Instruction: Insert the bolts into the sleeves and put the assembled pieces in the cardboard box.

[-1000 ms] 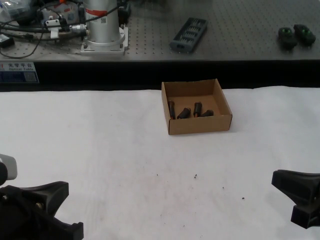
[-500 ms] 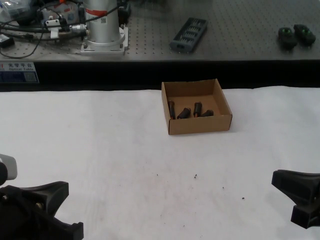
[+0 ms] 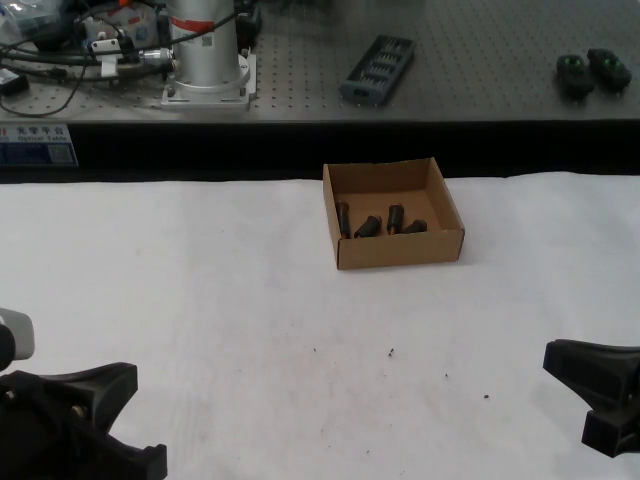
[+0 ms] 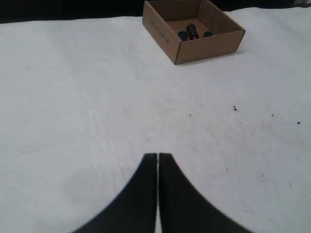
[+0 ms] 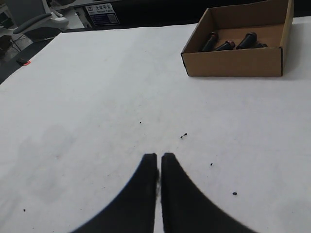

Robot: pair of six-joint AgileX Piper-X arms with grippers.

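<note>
Your left gripper (image 4: 158,156) and right gripper (image 5: 159,156) sat closed, empty; a careless sweep could shove the seemingly filled cardboard box (image 3: 400,251).

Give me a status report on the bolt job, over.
Left gripper and right gripper: jaws shut, empty. Four dark pieces in cardboard box. Specks on cloth, no obstacle.
</note>
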